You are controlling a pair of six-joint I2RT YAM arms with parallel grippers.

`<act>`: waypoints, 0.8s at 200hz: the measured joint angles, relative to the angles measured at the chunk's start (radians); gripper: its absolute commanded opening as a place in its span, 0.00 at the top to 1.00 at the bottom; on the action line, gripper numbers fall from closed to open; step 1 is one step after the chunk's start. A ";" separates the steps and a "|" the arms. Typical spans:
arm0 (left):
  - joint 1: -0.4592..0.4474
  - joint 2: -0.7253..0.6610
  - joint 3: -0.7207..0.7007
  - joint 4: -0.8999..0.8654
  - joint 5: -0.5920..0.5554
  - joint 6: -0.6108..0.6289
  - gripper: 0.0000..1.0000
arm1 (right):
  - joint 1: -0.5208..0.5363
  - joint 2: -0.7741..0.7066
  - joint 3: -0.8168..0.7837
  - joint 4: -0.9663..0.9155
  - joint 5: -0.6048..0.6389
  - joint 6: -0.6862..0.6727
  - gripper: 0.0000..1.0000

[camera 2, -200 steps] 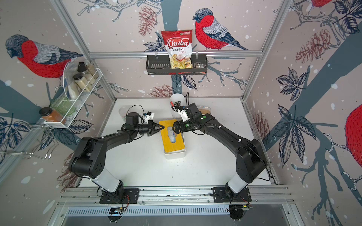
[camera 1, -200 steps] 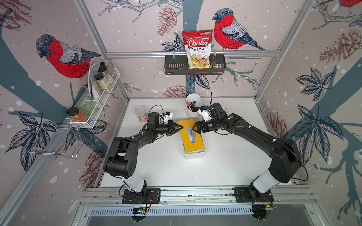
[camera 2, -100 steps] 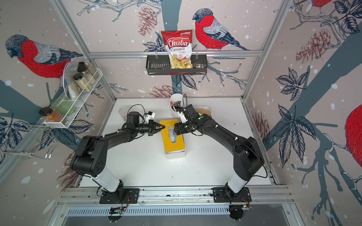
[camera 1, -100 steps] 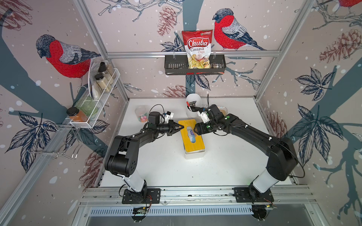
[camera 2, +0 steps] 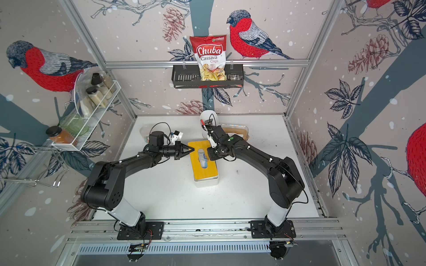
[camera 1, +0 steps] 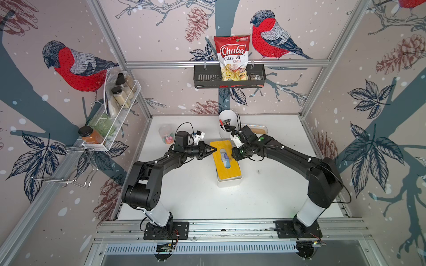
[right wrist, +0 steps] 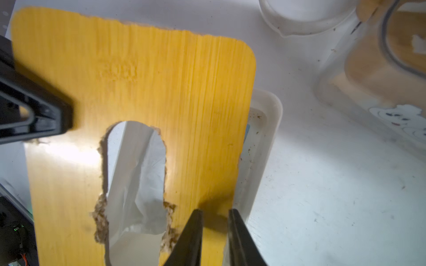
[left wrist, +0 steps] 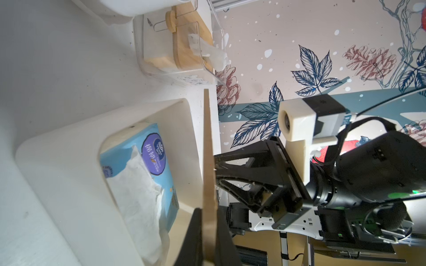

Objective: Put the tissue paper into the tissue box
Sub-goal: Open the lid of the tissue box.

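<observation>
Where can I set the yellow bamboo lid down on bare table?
Widest bare patch: white tabletop between the white plastic tissue box and the front aluminium rail. Also bare between the box and the right wall, partly under the black right arm. Crowded at the back: clear candy jar, white pen cup and clear plastic container.

We enter this as a robotics test cell dressed as a home kitchen. Enclosure: silver aluminium frame bars (camera 1: 161, 64) holding wall panels printed with red-breasted birds, pine cones and leaves (camera 1: 78, 71). Work surface: one flat white tabletop (camera 1: 265, 191). Fixed plant: a black jointed left robot arm (camera 1: 159, 164) and a matching right robot arm (camera 1: 292, 157), both bolted to a slotted metal rail (camera 1: 230, 226) along the near edge. Kitchen dressing: a white wire wall shelf (camera 1: 122, 112) with lidded spice jars (camera 1: 117, 94), and a black metal wall basket (camera 1: 205, 79) carrying a red bag of Chuba cassava chips (camera 1: 231, 55).
</observation>
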 measured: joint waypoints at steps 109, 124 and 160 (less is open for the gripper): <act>0.000 -0.028 -0.002 0.026 0.002 -0.033 1.00 | -0.097 -0.145 -0.126 0.055 -0.173 0.005 0.32; 0.000 -0.036 -0.015 0.061 0.005 -0.064 1.00 | -0.131 -0.161 -0.151 0.071 -0.200 0.030 0.24; 0.000 -0.022 -0.086 0.276 0.047 -0.231 1.00 | -0.196 -0.249 -0.285 0.171 -0.353 0.087 0.18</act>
